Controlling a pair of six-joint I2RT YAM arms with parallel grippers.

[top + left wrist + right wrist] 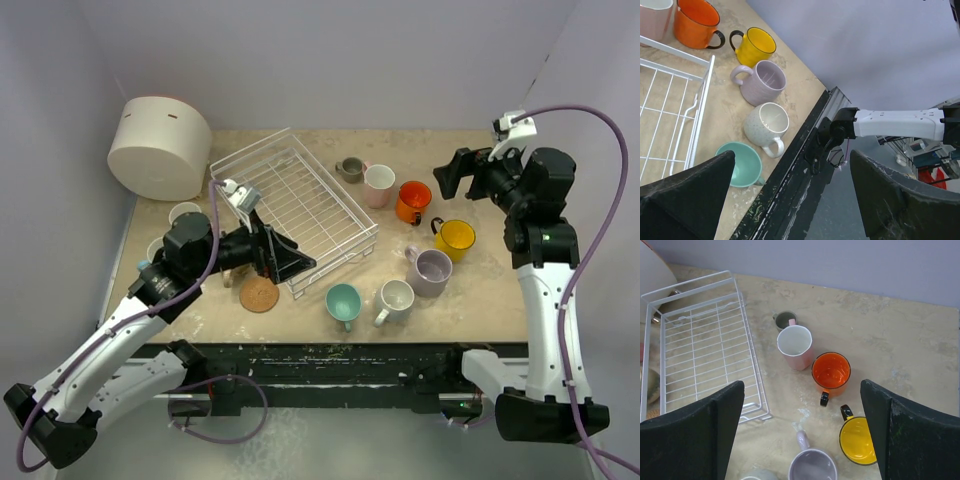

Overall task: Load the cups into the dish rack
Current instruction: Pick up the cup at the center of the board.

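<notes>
Rack [300,200] sits slantwise on the desk [480,300], left of centre, its far-left corner just beside the white drum [158,147]. All cups in view stand upright on the desk, outside the rack.

Right of the rack, far to near:
- olive cup [350,169], small, just behind the pink cup [379,185]
- orange cup [412,202] and yellow cup [455,236], both w/ black handles
- lilac cup [430,271]
- white cup [396,298]
- teal cup [343,302], the one closest to the rack's near corner

Left of the rack, a pale cup [185,213] stands near the drum. A hidden cup [156,248] shows only part of its rim under the L arm [130,310] — colour not clear.

L tool [298,262] hangs over the rack's near side, beside the cork coaster [259,294]. Its jaws are wide apart w/ nothing btwn them. Its wrist cam looks past the rack's edge at the teal, white, lilac, yellow and orange cups.

R tool [445,180] is up over the desk's far-right part, just right of the orange cup. Its jaws are also spread wide — empty. Its wrist cam looks down on the rack and the olive, pink, orange, yellow and lilac cups, w/ the orange cup showing btwn the two fingers.
</notes>
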